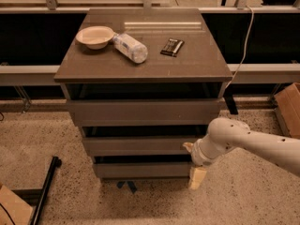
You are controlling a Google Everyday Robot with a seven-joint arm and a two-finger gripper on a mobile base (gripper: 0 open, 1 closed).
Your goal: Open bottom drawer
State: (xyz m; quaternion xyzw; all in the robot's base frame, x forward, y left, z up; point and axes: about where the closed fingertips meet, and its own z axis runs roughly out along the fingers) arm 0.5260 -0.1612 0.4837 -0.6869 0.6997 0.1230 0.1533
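My gripper (195, 168) is at the right end of the bottom drawer (140, 170), down by the floor (47, 139). It is open and holds nothing. The front looks flat, hard and smooth, so I would hook its top edge and pull gently

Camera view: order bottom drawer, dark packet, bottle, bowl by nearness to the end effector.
1. bottom drawer, beside the end effector, low right.
2. dark packet, cabinet top, right.
3. bottle, top centre.
4. bowl, top left.
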